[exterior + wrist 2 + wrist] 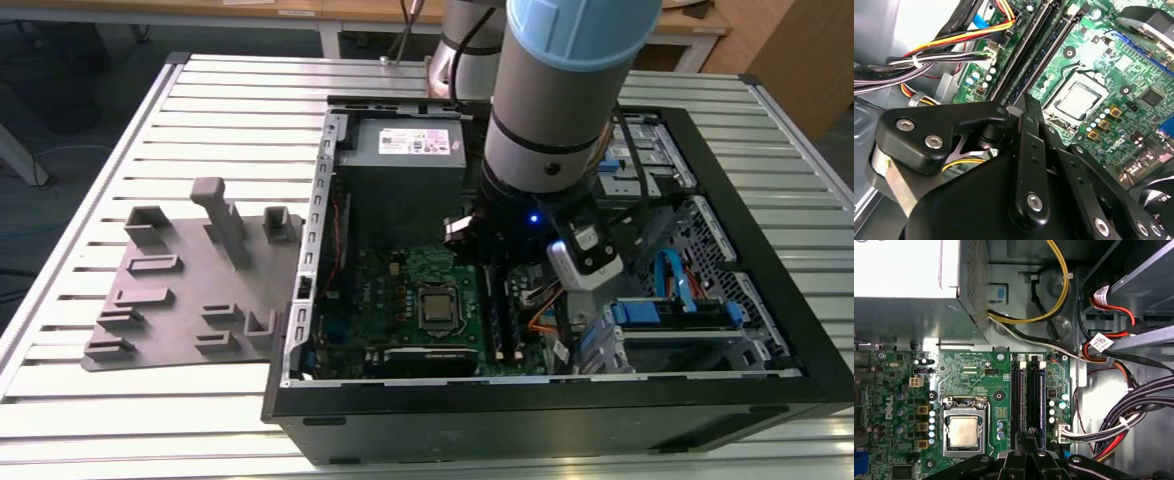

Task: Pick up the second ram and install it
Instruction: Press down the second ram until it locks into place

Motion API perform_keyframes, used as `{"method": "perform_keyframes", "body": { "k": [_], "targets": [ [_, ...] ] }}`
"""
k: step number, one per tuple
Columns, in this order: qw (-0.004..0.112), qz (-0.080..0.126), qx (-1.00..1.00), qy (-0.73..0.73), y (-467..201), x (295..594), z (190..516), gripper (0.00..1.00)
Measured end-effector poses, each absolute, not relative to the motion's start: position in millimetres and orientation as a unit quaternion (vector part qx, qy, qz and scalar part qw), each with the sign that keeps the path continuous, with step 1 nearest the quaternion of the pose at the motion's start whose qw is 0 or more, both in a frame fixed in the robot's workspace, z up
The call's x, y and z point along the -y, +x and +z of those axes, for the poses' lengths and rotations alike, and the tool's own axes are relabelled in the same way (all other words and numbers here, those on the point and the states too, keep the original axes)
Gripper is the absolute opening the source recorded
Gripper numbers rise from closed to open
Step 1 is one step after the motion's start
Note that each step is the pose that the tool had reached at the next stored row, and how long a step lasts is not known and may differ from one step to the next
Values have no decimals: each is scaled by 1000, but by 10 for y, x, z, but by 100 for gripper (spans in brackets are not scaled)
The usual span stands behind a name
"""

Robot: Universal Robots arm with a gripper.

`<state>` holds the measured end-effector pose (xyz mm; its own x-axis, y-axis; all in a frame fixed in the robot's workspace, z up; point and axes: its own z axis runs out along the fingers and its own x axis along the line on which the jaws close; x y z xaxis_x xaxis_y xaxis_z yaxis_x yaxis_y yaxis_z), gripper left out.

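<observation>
The second ram we cannot pick out with certainty. The gripper (1030,434) stands over the black memory slots (1029,390) on the green motherboard (979,385). In the second wrist view its fingertips are drawn close together at the near end of those slots (1040,55). No thin stick sits between them.

Just beside the slots lies the processor socket (964,432) with its metal lid. On the other side a thick bundle of black, red and yellow cables (1134,415) crowds the case wall. A yellow cable (1065,290) loops up from the silver power supply (909,285).

The power supply carries a white sticker (400,141), and a white tag (1100,342) hangs on one cable; we cannot read the print on either.

In the exterior view the arm (561,100) reaches down into the open black computer case (534,425), near a blue drive bay (674,312). The case lies on a table of ribbed metal slats (80,300). A grey fixture tray (187,290) sits on the table at the exterior view's left. Wooden desks (267,15) stand behind.
</observation>
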<state>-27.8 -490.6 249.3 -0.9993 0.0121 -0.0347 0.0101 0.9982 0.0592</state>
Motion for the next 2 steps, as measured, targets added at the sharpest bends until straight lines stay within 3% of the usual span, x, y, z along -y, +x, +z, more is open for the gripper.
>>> {"method": "perform_keyframes", "body": {
  "k": [2],
  "targets": [
    [18,30,-999,6,-278,4906,2494,7]
  ]
}}
